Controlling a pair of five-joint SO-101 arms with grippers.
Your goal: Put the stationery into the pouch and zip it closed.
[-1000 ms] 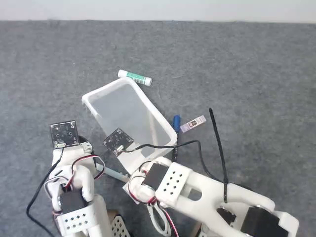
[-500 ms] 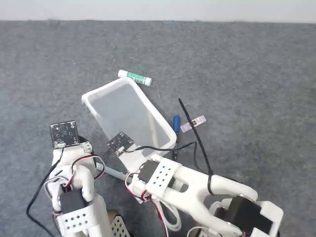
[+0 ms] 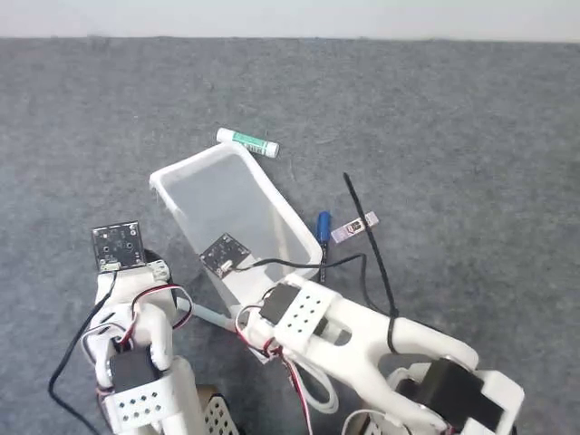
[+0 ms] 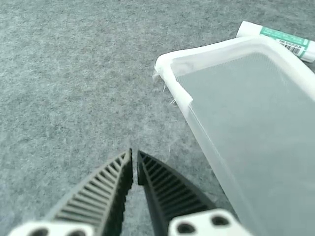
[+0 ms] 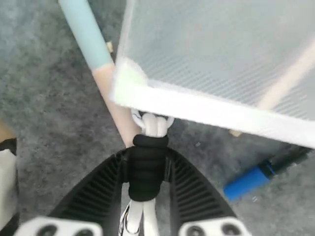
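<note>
A translucent white-edged pouch (image 3: 231,208) lies flat mid-table, also seen as the pouch (image 4: 246,108) and its near corner (image 5: 197,59). My right gripper (image 5: 146,152) is shut on the black zipper pull (image 5: 146,164), whose white cord loops to that corner. A light blue and beige pencil (image 5: 96,49) runs under the corner. A blue pen (image 3: 323,224) and a small pink-labelled eraser (image 3: 354,227) lie beside the pouch's right edge. A green-and-white glue stick (image 3: 247,142) rests past its far end. My left gripper (image 4: 134,164) hovers shut over bare carpet beside the pouch, holding nothing.
Grey carpet (image 3: 471,136) covers the table, with free room to the far left and right. Black cables (image 3: 372,245) arch up from the right arm above the pen and eraser. Both arm bases crowd the near edge.
The right arm's body swung left and its wrist edged slightly toward the pouch, cable waving with it. The left arm and the loose stationery stayed put.
</note>
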